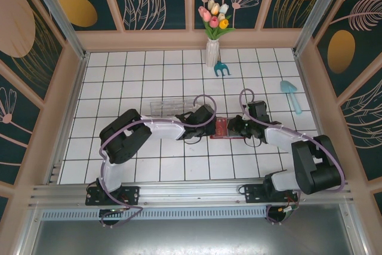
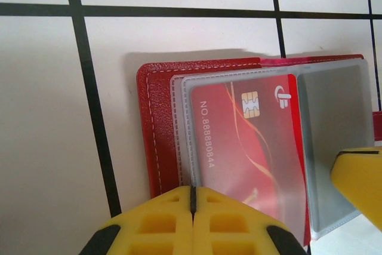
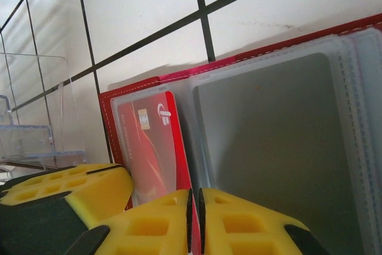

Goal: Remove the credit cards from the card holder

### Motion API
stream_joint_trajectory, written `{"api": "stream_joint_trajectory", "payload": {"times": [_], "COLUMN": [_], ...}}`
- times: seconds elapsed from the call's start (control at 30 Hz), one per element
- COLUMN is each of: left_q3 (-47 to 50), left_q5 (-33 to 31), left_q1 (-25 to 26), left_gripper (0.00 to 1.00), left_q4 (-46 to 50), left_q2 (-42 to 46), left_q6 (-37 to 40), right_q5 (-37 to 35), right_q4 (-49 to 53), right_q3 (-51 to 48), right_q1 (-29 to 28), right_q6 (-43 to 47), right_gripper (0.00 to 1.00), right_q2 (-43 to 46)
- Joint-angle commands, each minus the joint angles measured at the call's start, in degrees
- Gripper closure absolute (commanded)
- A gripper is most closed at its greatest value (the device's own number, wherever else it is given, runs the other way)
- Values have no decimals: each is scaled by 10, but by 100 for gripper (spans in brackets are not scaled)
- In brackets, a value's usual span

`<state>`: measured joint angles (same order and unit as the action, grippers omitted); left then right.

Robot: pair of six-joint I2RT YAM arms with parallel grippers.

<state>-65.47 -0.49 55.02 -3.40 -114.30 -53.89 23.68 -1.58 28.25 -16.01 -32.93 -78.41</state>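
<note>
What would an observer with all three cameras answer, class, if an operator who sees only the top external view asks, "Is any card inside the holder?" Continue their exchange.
Observer: Yes. A red credit card with a gold chip sits behind clear plastic in the open card holder.
Operator: And on the left side?
Observer: The left gripper is closed, its pads together at the holder's near edge.
Operator: Any second card?
Observer: The next sleeve shows flat grey with no print. It may hold a dark card, but I cannot confirm that.
</note>
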Motion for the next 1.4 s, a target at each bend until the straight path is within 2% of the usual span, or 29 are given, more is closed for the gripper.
{"api": "stream_joint_trajectory", "payload": {"times": [0.0, 0.23, 0.77, 1.07, 1.2, 1.37], "left_q3": [-1, -2, -2, -3, -4, -4], "left_q5": [0, 8, 23, 27, 27, 28], "left_q1": [-3, -3, -3, -3, -3, -3], "left_gripper": [95, 95, 95, 95, 95, 95], "left_q4": [40, 39, 28, 28, 27, 29], "left_q2": [-23, -26, -29, -31, -32, -31], "left_q6": [-11, -11, -12, -12, -11, -11], "right_q5": [7, 6, 38, 57, 66, 71], "right_q4": [-11, -14, -37, -45, -49, -50], "right_q3": [16, 25, 18, 5, 1, -2], "right_q1": [-5, -21, -18, -1, 3, 6], "right_q6": [11, 13, -2, -6, -8, -9], "right_gripper": [85, 85, 88, 84, 88, 98], "right_q2": [-17, -38, -55, -51, -50, -43]}}
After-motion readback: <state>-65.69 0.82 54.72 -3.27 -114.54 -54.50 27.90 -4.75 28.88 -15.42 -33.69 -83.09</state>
